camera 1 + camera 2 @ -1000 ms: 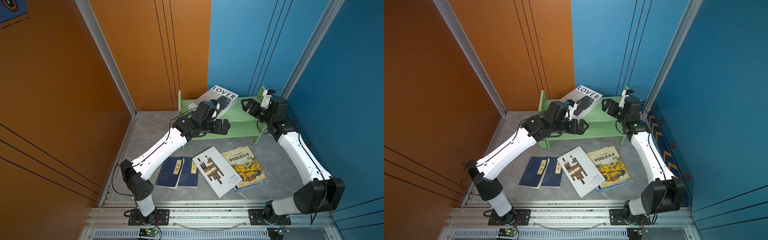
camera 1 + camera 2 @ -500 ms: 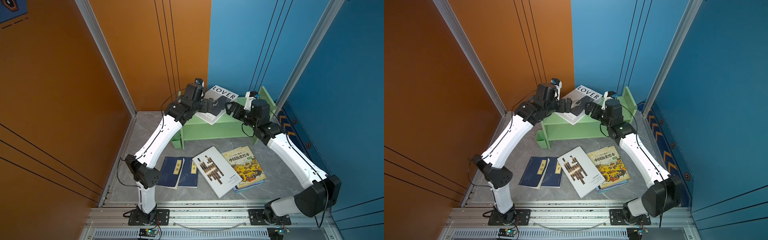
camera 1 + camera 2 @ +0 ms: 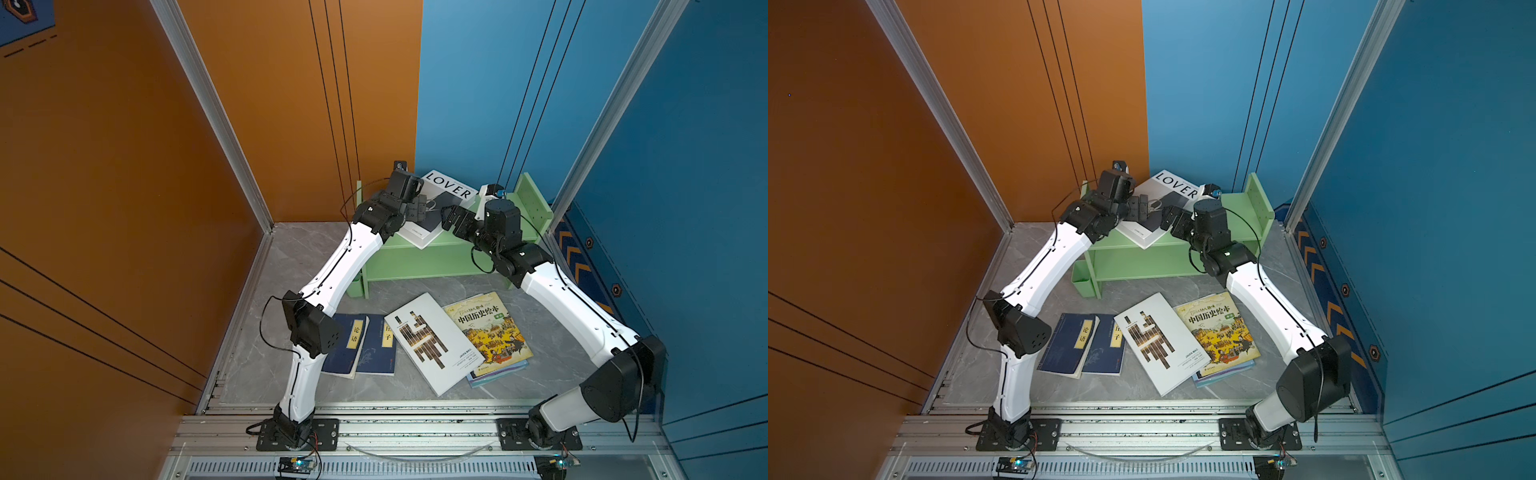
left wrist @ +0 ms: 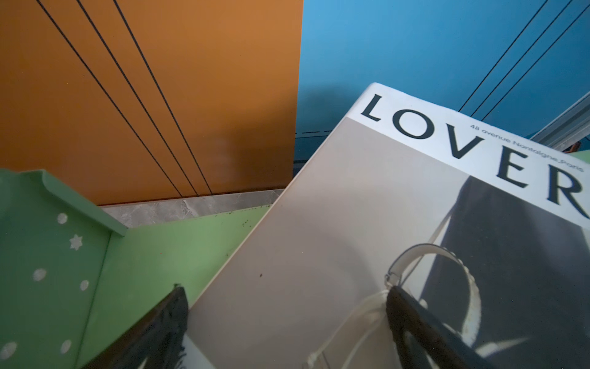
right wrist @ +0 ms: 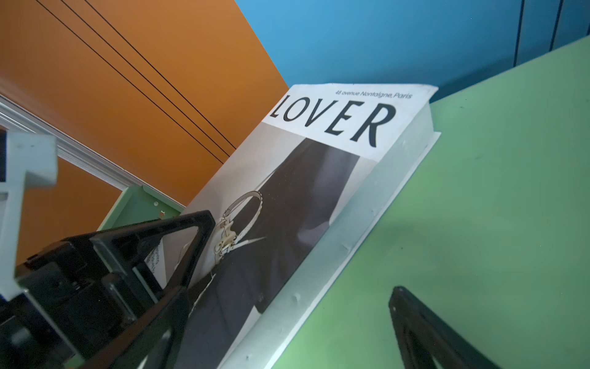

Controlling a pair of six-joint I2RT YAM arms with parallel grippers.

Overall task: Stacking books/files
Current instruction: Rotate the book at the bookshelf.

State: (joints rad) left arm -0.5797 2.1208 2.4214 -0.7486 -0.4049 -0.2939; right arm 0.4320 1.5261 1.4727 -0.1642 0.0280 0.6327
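Both arms moved level from shelf front, now at thick white "LOVER" book [image 3: 451, 190], askew atop green shelf [image 3: 415, 257]. Judged: first pick starting, stack not begun. Left claw [image 3: 424, 209] spread wide, straddling book edge, empty. Right claw [image 3: 452, 216] spread wide astride opposite edge, contact unclear. Other books flat on desk [image 3: 291, 249].

Thick white "LOVER" book [image 3: 451, 190] lies cover-up and askew on the green shelf [image 3: 415, 259], one corner overhanging the front edge. On the grey floor [image 3: 266, 365]: two navy yellow-labelled books [image 3: 376, 347], side by side and overlapping; white book with brown-black bars [image 3: 432, 340]; yellow illustrated Chinese picture book [image 3: 490, 332] atop a thin light-blue book [image 3: 505, 370].
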